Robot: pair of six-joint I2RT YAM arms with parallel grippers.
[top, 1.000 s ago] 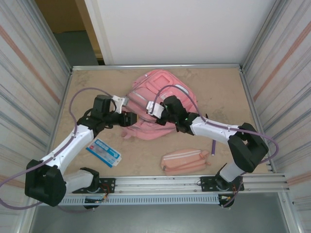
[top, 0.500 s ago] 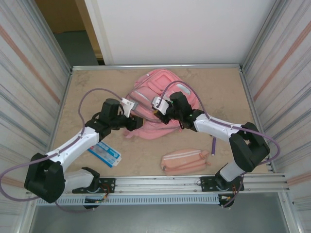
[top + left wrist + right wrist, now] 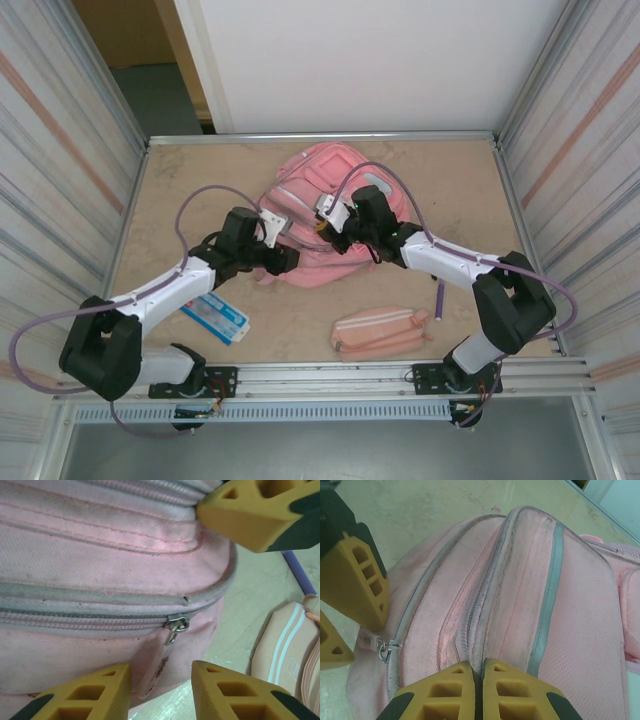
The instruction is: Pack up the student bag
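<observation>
Nearest the arm bases, a pink pencil pouch [image 3: 380, 332] lies on the worktop [image 3: 460, 190]. Beyond it the left hand [image 3: 161, 675] is released, fingers apart just beside a zip pull [image 3: 174, 629] on the student bag [image 3: 322, 165]. The right hand [image 3: 479, 667] is clenched shut against a zip seam on top. The bag lies mid-worktop, reaching toward the far edge

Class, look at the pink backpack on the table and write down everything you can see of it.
The student bag is a soft pink fabric backpack with grey-white zip lines and trim, slightly grubby. It lies slumped on the table towards the back. Its zips are closed where visible, and a metal zip puller hangs at one corner. The left gripper stands open by that corner. The right gripper is shut against a zip seam on top.
</observation>
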